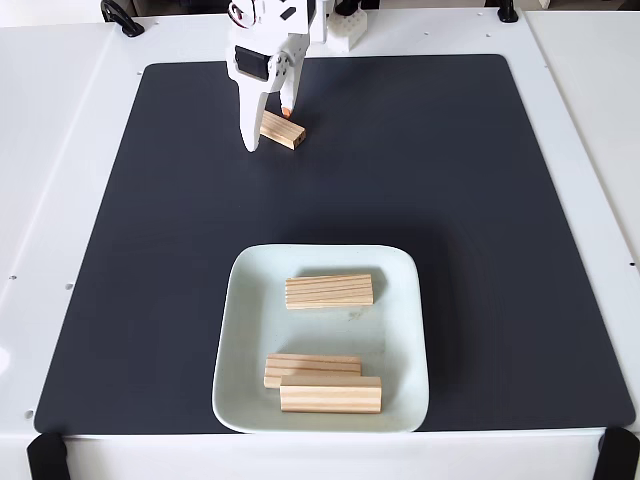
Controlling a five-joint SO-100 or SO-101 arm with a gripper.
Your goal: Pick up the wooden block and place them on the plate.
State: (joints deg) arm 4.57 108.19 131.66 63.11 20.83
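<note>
Reaching down at the far end of the mat, the hand (268, 128) straddles the last loose wooden block (281, 130) in the fixed view. Fingers stand apart: the long white one sits on the block's left end, the shorter orange-tipped one lands at its top edge. No squeeze yet, I'd judge; the block lies flat on the mat, angled a bit, so this looks like lining up for the grab.

Three more blocks already lie in the plate (242, 340), near the front edge of the mat: one (329, 291) alone toward the back, two (313, 368) (331, 395) touching side by side at the front, likely dropped where they fell.

Blocks are pale wood bars, lengthwise grain lines, square-cut ends. Plate is glossy mint-white, square with round corners, shallow raised rim. Black mat (450, 180) is matte and flat, lying on the white surface (60, 150).
</note>
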